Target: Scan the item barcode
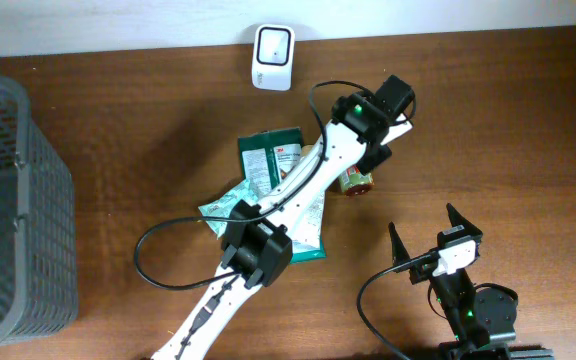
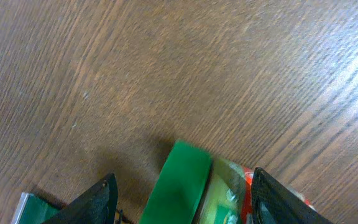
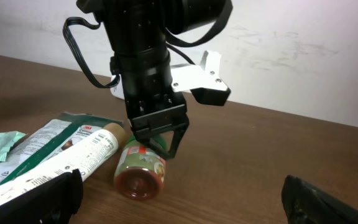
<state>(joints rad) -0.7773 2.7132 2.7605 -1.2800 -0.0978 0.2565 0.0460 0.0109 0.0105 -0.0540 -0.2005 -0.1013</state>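
Left gripper (image 3: 159, 147) above wooden table (image 3: 278, 149)

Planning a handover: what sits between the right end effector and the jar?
Only bare table separates the right end effector from the jar; the overhead and right wrist views both show it.

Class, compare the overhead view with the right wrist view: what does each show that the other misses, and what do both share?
Only overhead: the grey basket at far left. Only right wrist: the left gripper straddling the jar, which lies on its side. Both: the left arm, the jar, the green packets, the white scanner.
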